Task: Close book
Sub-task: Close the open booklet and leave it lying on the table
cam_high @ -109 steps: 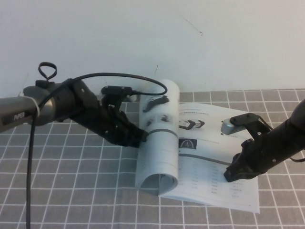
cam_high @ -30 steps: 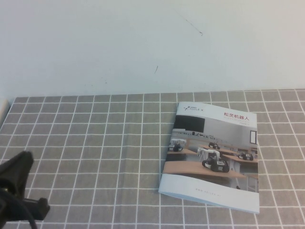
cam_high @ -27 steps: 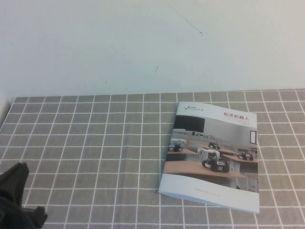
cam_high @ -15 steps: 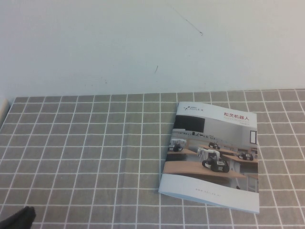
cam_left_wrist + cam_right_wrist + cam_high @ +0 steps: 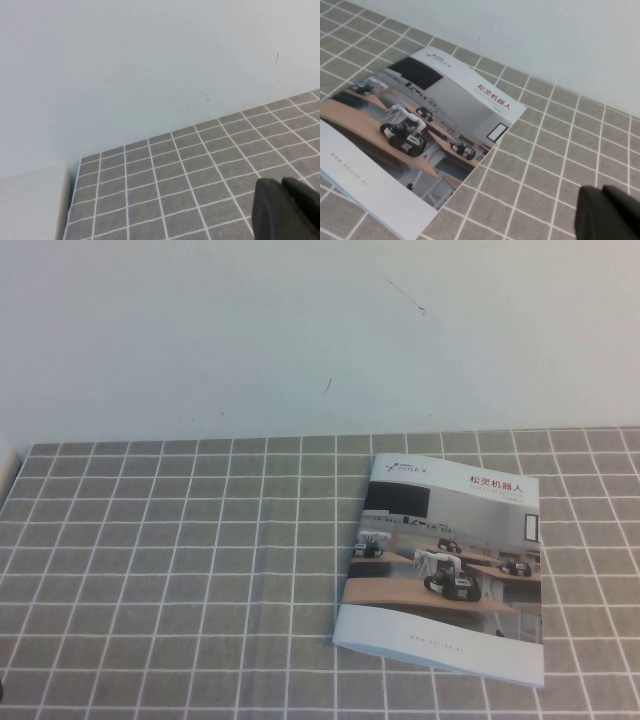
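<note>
— Where is the book [image 5: 445,565]?

— Shut, front cover up, flat on the grey checked cloth [image 5: 180,570] that covers the tabletop [image 5: 60,455]. It lies in the right half, its top edge near the far edge by the wall [image 5: 300,330], and it is turned slightly askew to the grid. The cover shows a room with small robots on desks, red characters near the top and a white band along the near edge.

— And the right gripper [image 5: 610,212]?

— Only a dark corner of it shows, in its own wrist view. It is over bare cloth, apart from the book, with several squares between it and the book's nearest corner. Whether it is released or clenched, I cannot tell.

— The left gripper [image 5: 286,207]?

— Likewise cut off: a dark block over the cloth toward the tabletop's left edge, well away from the wall. Its state cannot be told either. Beside the far left corner is a pale ledge [image 5: 30,200], too plain to identify.
</note>
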{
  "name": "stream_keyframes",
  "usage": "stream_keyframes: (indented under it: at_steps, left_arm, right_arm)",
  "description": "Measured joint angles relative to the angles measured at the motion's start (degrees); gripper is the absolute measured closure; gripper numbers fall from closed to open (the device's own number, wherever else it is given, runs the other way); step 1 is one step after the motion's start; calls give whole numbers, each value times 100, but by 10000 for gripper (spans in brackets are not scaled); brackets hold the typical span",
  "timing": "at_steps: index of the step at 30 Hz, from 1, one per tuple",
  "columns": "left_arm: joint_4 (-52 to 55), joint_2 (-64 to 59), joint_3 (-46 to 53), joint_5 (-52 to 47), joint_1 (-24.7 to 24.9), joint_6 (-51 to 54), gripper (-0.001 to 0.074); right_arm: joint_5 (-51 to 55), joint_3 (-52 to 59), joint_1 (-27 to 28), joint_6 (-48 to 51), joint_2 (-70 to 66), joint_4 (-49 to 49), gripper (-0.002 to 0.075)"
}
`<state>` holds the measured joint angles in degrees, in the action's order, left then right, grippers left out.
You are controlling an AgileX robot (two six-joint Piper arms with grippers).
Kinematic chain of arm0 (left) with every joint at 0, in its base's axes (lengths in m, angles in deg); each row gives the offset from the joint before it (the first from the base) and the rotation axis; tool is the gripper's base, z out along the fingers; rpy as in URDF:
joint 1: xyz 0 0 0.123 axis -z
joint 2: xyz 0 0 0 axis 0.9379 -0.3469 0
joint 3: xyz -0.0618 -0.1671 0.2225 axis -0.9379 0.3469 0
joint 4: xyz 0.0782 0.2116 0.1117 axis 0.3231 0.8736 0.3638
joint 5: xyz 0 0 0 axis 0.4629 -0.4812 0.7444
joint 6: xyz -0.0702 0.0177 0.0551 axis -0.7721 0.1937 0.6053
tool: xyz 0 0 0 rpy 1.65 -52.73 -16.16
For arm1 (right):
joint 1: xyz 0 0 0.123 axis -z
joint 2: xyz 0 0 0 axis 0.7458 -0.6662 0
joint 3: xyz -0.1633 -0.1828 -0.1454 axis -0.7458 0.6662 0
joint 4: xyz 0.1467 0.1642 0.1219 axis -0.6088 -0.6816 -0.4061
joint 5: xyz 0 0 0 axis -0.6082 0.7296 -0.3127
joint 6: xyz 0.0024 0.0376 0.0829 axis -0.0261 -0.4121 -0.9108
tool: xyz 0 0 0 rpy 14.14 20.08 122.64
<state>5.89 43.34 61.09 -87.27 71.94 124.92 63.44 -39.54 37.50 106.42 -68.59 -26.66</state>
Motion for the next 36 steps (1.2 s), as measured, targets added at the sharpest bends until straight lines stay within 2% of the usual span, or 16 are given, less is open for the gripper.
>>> stream_keyframes:
  at_steps: [6, 10, 12, 17, 20, 22, 36]
  left_arm:
    - [-112, 72, 0, 132, -10, 60, 739]
    - [25, 84, 0, 104, -10, -275, 739]
    - [829, 94, 0, -57, -10, -991, 739]
    - [3342, 94, 0, -1036, -10, -4132, 739]
    - [3765, 94, -11, -1280, -10, -5501, 739]
    - [3844, 96, -11, -1295, -10, -5879, 739]
    - [3940, 96, -22, -1331, -10, -6155, 739]
  right_arm:
    - [0, 0, 0, 0, 0, -12, 729]
    - [0, 0, 0, 0, 0, -12, 729]
    - [0, 0, 0, 0, 0, -12, 729]
    - [0, 0, 0, 0, 0, -12, 729]
    - [0, 0, 0, 0, 0, -12, 729]
    - [0, 0, 0, 0, 0, -12, 729]
    - [0, 0, 0, 0, 0, -23, 729]
